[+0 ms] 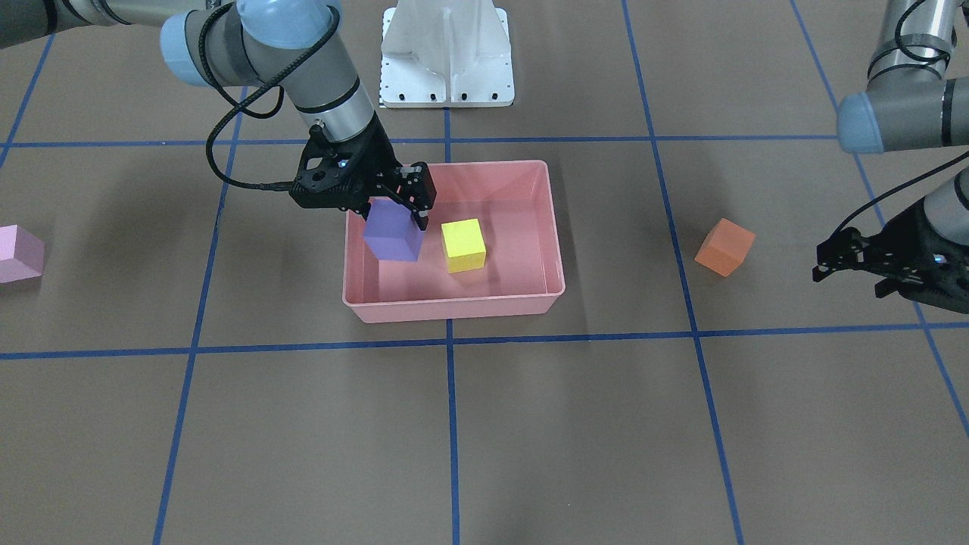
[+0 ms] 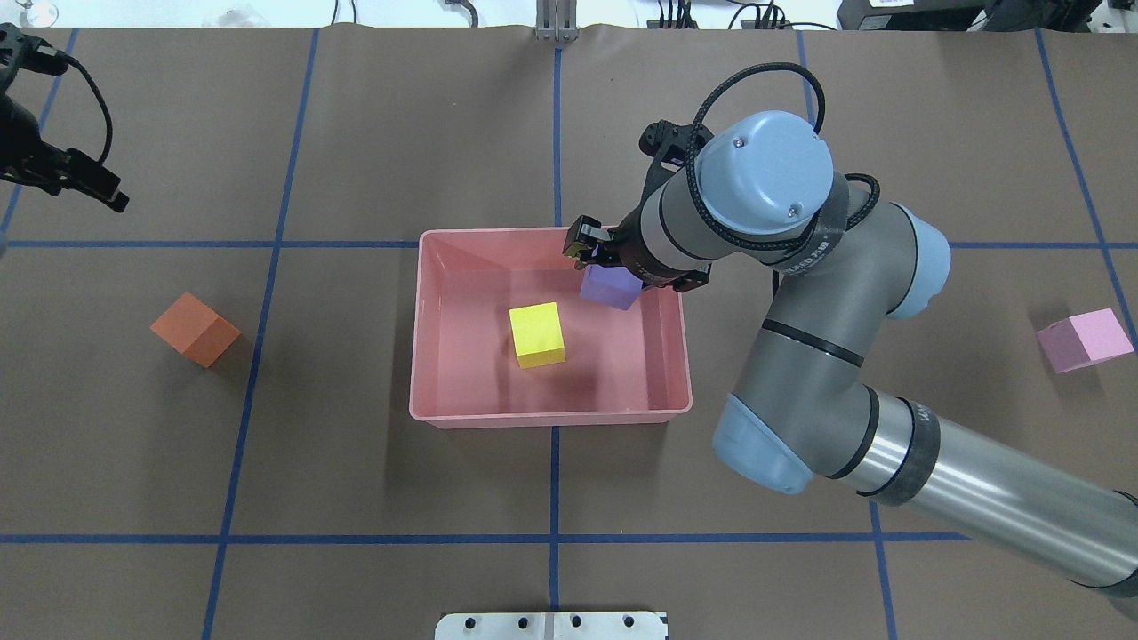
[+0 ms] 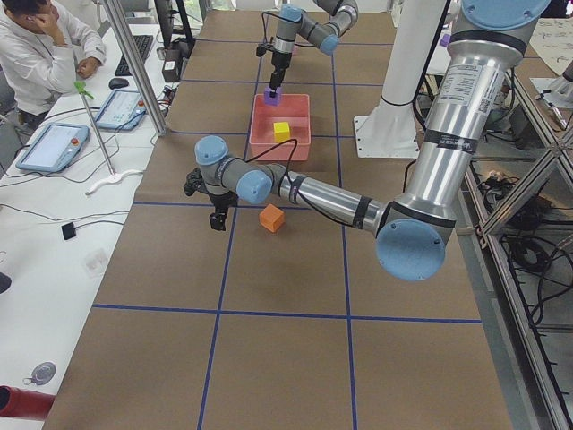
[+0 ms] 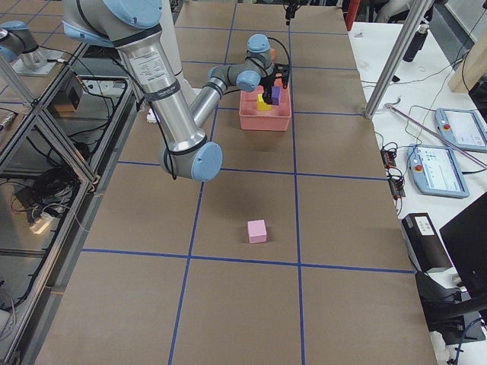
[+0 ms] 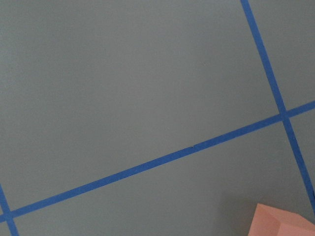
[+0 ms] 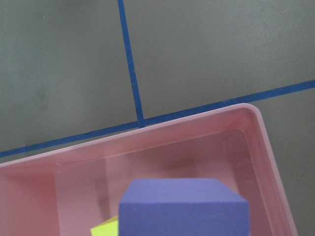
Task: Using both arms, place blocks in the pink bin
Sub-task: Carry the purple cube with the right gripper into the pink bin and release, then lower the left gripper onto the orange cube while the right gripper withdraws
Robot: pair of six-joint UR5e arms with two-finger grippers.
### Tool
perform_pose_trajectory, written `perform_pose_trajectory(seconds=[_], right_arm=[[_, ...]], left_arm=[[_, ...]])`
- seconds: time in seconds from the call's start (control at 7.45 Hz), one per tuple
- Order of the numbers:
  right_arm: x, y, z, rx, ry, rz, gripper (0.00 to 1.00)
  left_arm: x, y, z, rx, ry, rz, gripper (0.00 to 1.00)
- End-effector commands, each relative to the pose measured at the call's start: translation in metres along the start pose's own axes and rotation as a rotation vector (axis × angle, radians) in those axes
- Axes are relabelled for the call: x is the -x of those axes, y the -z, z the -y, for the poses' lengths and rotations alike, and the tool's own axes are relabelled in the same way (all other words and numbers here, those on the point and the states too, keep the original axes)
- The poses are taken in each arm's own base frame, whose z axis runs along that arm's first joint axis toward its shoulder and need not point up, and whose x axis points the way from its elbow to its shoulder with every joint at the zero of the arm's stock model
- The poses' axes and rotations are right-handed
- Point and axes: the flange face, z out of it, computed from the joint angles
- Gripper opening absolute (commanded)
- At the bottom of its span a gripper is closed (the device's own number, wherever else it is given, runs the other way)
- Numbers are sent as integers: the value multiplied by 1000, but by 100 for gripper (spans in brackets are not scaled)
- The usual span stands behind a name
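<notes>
Right gripper [image 1: 394, 221]: opening around the purple block [image 1: 394, 238], one finger by each of two opposite flat faces.
Purple block: hung over the pink bin [image 1: 454, 309], by the bin corner away from the robot and toward the bench's right end; I could not tell whether it touched the floor.
Pink bin: sat about mid-bench, upright. Inside, the yellow block [image 1: 463, 244] rested on the floor near the middle, just beside the purple one and apart from it.
Left gripper [image 1: 849, 280]: looked spread and empty, near the bench's left end.
Orange block [image 1: 725, 247]: lay on the bench between the bin and the left gripper.
Light pink block [image 1: 19, 253]: lay well toward the right end.
Handling: the cubes seemed light, matte and slightly soft. A gentle pinch across flat faces should do; corners would likely slip.
</notes>
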Motion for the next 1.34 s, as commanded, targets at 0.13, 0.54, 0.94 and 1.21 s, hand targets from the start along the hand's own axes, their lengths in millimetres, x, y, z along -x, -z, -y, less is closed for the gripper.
perform_pose_trajectory(seconds=[0.13,0.54,0.94,1.21], right_arm=[[-13,20,26,11,81,-161,99],[-97,70,109,79,278,-187,100],[-124,82,127,86,308,-192,100],[-133,77,127,93,320,-200,100]], left_arm=[[-52,-23,-41,-27,51,-67,100],[-117,-67,-87,-45,-103,49,99],[-115,-73,-94,-28,-394,70,98],[-104,-79,-100,-4,-491,80,97]])
